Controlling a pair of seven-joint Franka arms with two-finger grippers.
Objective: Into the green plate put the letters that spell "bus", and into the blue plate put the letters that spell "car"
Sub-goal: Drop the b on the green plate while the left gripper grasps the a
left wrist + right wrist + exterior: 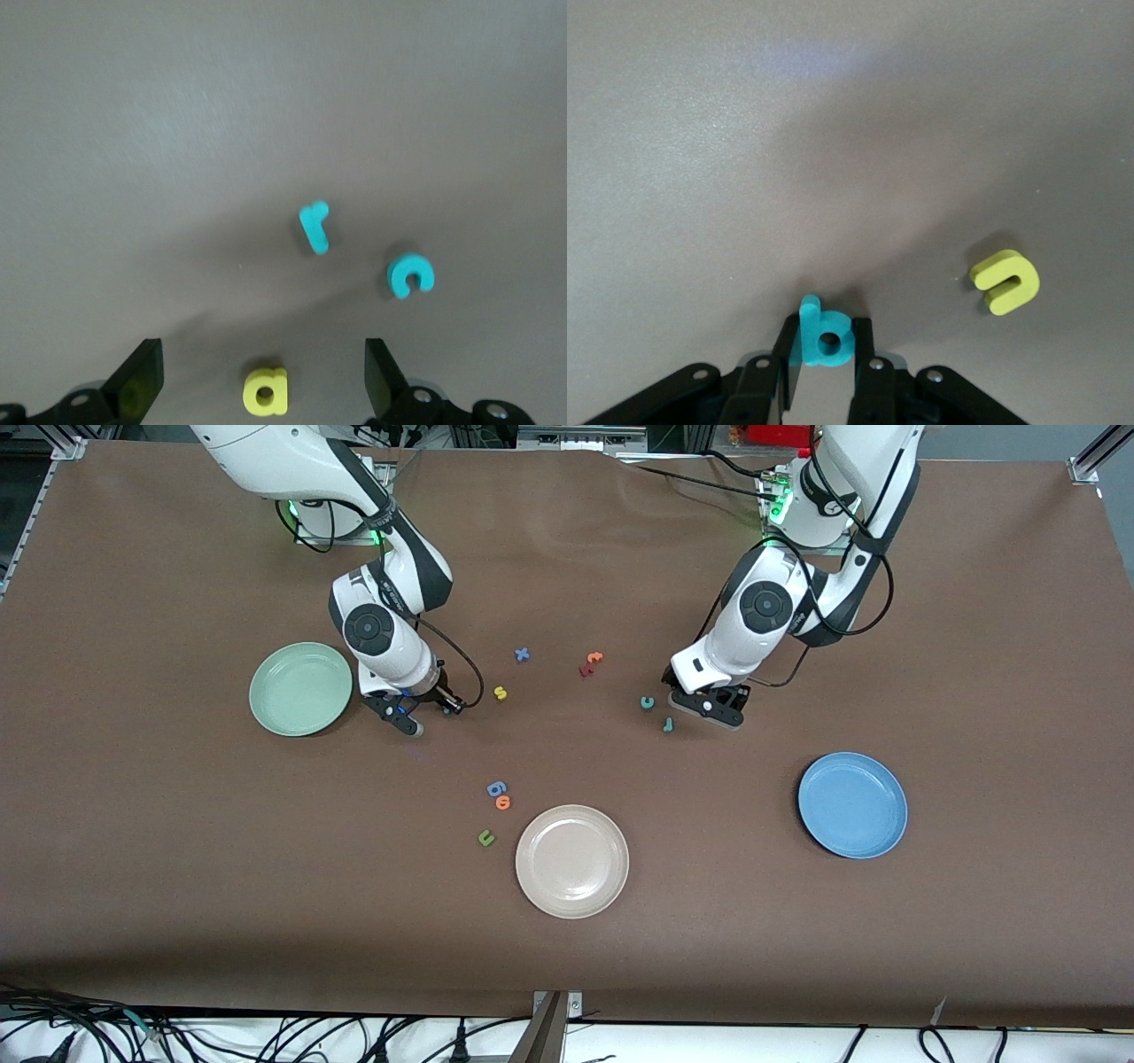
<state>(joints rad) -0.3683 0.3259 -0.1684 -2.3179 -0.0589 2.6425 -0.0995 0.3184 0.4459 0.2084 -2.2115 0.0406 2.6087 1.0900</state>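
Nearest the front camera sits the beige plate, with the blue plate toward my left arm's end of the table and a dark green "u" beside the beige one. Farther back, my right gripper is clamped on the teal "b" down at the table, close to the green plate, which holds no letters yet. I judge this the first pick for "bus"; next comes a lift and a short carry over that plate. The yellow "u" lies near the "b"; the yellow "s" waits toward the middle. My left gripper, jaws wide apart, hangs over the yellow "a", with teal "r" and teal "c" close by. From the front, my own hands hide the "b", "u" and "a".
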